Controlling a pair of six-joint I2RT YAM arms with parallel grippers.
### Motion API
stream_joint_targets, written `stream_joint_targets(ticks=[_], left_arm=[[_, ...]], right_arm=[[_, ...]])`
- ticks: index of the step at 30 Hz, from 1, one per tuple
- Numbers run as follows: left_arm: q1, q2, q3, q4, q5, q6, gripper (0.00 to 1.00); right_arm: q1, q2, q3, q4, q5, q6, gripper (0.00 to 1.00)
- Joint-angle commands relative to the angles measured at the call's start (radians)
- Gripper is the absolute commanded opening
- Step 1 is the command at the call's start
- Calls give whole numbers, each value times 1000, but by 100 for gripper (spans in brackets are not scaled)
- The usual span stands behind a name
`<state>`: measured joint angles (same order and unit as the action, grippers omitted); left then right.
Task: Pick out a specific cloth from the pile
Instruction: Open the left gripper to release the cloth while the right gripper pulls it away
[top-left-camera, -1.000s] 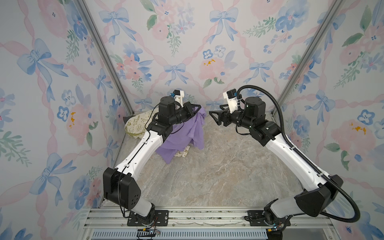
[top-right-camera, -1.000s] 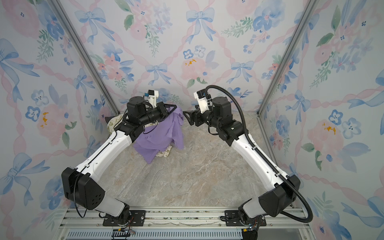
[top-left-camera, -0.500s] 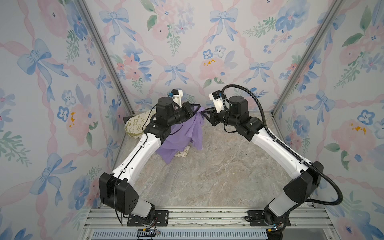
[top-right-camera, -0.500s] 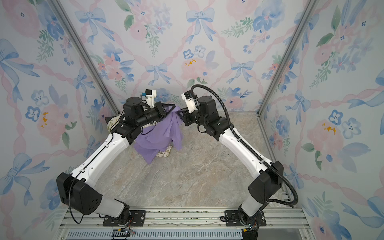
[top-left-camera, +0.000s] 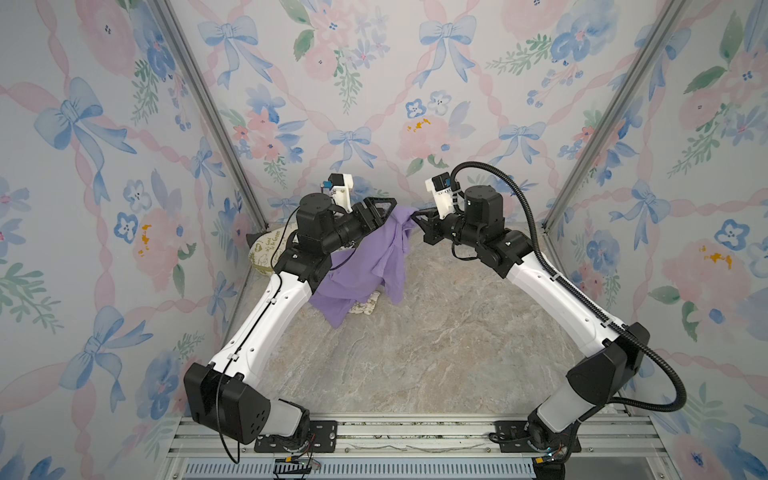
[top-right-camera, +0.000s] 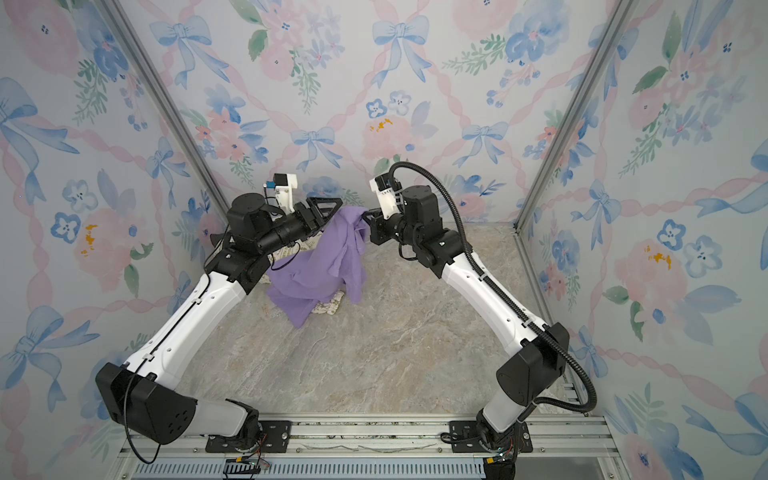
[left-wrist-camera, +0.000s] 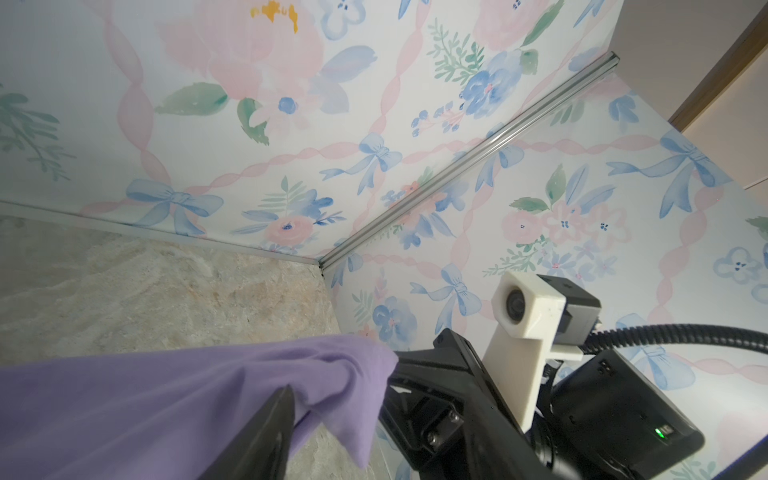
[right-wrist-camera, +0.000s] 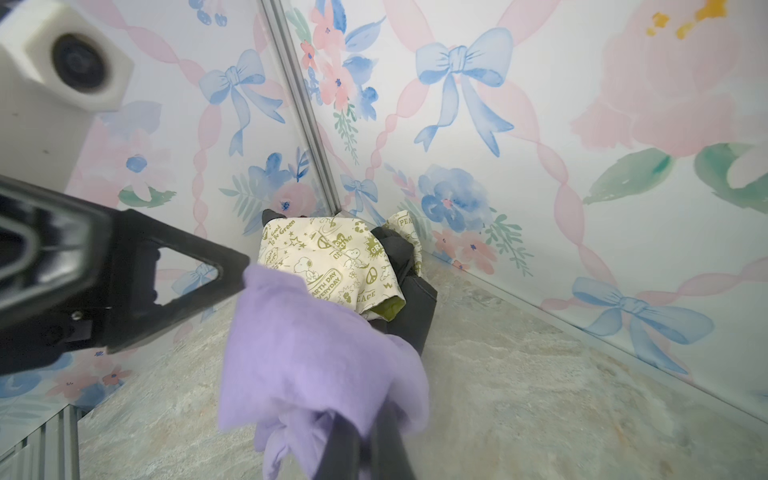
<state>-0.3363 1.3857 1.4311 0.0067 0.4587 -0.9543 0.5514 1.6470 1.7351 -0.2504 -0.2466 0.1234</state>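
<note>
Your right gripper (top-left-camera: 417, 216) is closed on the top corner of the cloth (top-left-camera: 374, 266) and holds this corner up above the table (top-left-camera: 415, 357). Your left gripper (top-left-camera: 390, 210) is just beside it with its jaws apart. In the left wrist view the purple fabric only passes behind one finger (left-wrist-camera: 266, 432) and is not pinched. The two grippers almost meet at this same corner, near the back wall. From there the cloth hangs down in loose folds, and its lower end reaches the table, partly hidden by the left arm. It covers part of the large cream printed cloth, whose end sticks out. The pile (top-left-camera: 264, 255) sits behind the cloth in the back left corner. In the right wrist view the cream cloth with green prints (right-wrist-camera: 328, 253) lies on top and the dark grey garment (right-wrist-camera: 415, 299) lies beside and under it.
</note>
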Motion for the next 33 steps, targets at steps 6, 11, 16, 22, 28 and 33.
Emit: stream_joint_targets(ticks=[6, 11, 16, 22, 28, 33], left_arm=[[23, -28, 0, 30, -20, 65, 81], [22, -8, 18, 31, -20, 69, 87], [21, -11, 15, 31, -30, 82, 98], [23, -21, 8, 31, -37, 102, 98], [41, -55, -23, 30, -35, 114, 98], [77, -95, -62, 31, -28, 117, 98]], right_arm=[[-166, -117, 114, 56, 20, 63, 0], [-287, -136, 162, 67, 15, 96, 0], [-410, -117, 232, 69, 18, 124, 0], [-476, -61, 315, 54, 7, 147, 0], [-477, 2, 366, 43, -12, 173, 0], [-483, 71, 405, 26, -17, 163, 0]])
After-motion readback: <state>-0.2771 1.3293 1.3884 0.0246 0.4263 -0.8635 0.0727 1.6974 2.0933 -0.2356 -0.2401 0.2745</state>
